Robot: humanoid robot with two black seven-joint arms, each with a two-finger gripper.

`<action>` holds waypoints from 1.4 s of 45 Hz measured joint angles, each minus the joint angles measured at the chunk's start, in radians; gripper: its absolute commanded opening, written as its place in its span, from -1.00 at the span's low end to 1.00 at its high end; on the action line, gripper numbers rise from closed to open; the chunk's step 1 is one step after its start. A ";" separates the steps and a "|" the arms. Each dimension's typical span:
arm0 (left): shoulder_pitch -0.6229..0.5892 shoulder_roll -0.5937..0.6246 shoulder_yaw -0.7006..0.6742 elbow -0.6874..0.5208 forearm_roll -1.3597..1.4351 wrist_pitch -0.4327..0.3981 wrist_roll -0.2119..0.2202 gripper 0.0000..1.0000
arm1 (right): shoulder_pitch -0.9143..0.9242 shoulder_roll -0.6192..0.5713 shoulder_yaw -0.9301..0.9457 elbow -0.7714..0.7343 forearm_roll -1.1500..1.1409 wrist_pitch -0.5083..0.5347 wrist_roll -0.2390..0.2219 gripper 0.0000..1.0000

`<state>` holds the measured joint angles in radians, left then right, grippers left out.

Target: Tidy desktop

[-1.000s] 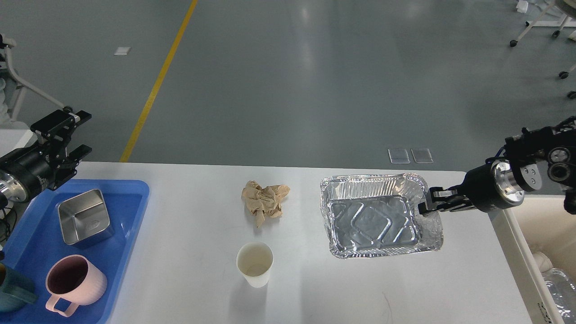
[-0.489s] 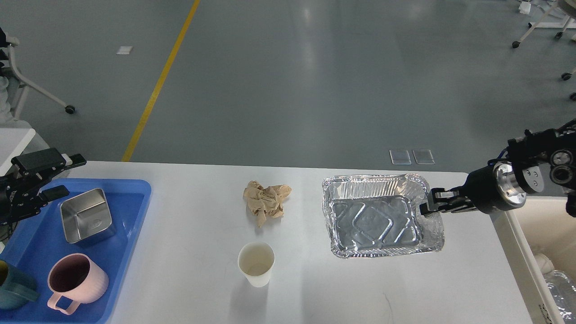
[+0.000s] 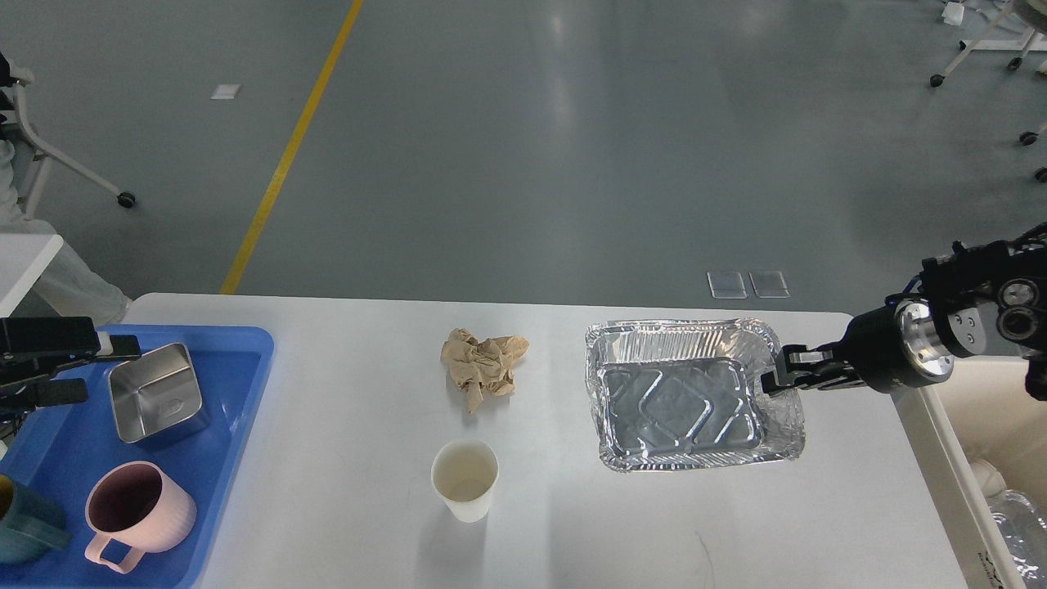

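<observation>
Right gripper (image 3: 777,370) clamped on the right rim of a foil tray (image 3: 685,394), fingers closed over the crinkled edge, arm reaching in from the right. Foil tray held up above the desktop (image 3: 343,491) toward its right side, empty and shiny, ribbed floor showing. Left of the tray, well apart, a crumpled brown paper wad (image 3: 483,366) lying on the white surface; in front of that, nearer the camera, a white paper cup (image 3: 465,480) standing upright and open. Desktop spanning most of the lower view, its far edge meeting grey floor. Left gripper (image 3: 78,368) hovering over the far left corner of a blue tray (image 3: 237,425), two dark fingers parted, nothing between them. Inside the blue tray: a square steel container (image 3: 155,394) just beside the left gripper, a pink mug (image 3: 135,511) nearer the camera, a teal cup (image 3: 24,532) cut off at the left edge. Beyond the desktop's right edge, a white bin (image 3: 932,425) with clear plastic inside. Yellow floor line (image 3: 286,155) running away at upper left.
</observation>
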<state>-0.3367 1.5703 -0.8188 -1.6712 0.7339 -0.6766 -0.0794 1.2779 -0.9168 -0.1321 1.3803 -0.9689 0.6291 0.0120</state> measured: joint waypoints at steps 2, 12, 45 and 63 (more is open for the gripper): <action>-0.030 0.002 0.000 -0.003 0.024 -0.034 0.006 0.86 | 0.000 0.001 0.001 0.000 0.000 0.000 0.000 -1.00; -0.139 -0.082 -0.001 -0.001 0.128 -0.117 0.073 0.86 | -0.008 0.003 0.002 -0.001 0.000 -0.003 0.000 -1.00; -0.277 -0.799 0.175 0.208 0.555 -0.135 0.252 0.79 | -0.048 0.010 0.000 -0.003 -0.002 -0.024 -0.001 -1.00; -0.407 -1.046 0.344 0.318 0.632 -0.132 0.250 0.64 | -0.063 0.012 -0.001 -0.003 -0.002 -0.028 -0.001 -1.00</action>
<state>-0.7438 0.5239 -0.4750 -1.3535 1.3655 -0.8084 0.1702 1.2150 -0.9050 -0.1330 1.3769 -0.9710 0.6014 0.0107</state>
